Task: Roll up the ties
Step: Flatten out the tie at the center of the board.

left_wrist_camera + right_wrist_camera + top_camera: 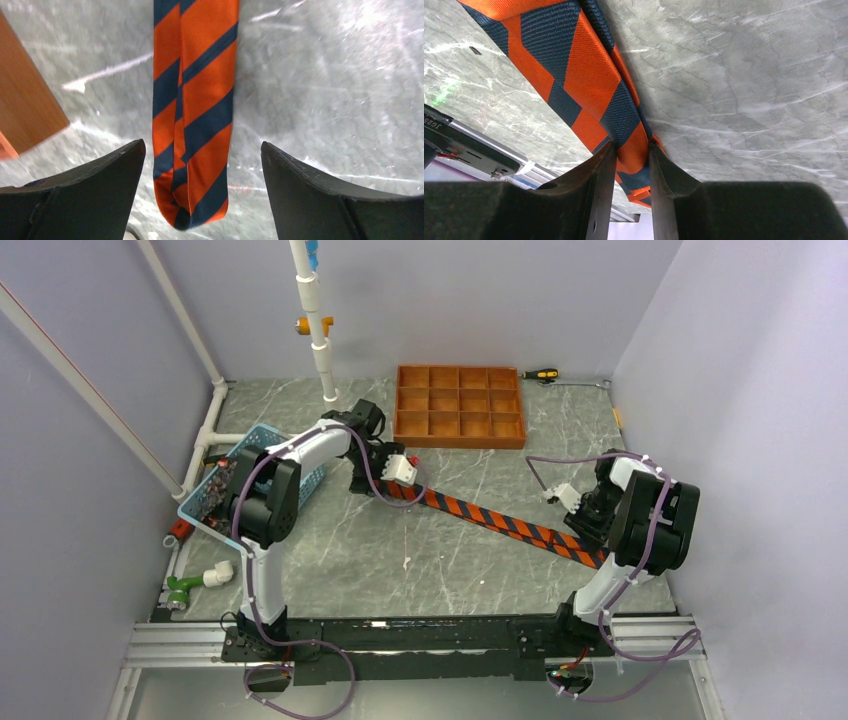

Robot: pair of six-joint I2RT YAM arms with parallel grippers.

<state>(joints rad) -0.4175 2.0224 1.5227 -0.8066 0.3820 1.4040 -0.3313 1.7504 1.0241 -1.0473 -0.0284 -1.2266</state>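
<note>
Holds left pincer (pixel 202 146) wide open astride folded tie (pixel 195 75) end on surface (pixel 325 100); pinches other tie end in right pincer (pixel 631 147).

Tie (pixel 495 519): one is seen, woven, banded diagonally in orange and dark navy.
Pose: stretched out straight across the table (pixel 400 560), slanting from the middle towards the near right.
Left end: doubled over in a rounded fold, laid flat, untouched between the spread jaws of the left gripper (pixel 201 145).
Right end: turned partly on edge, pinched by the right gripper (pixel 631 147).
</note>
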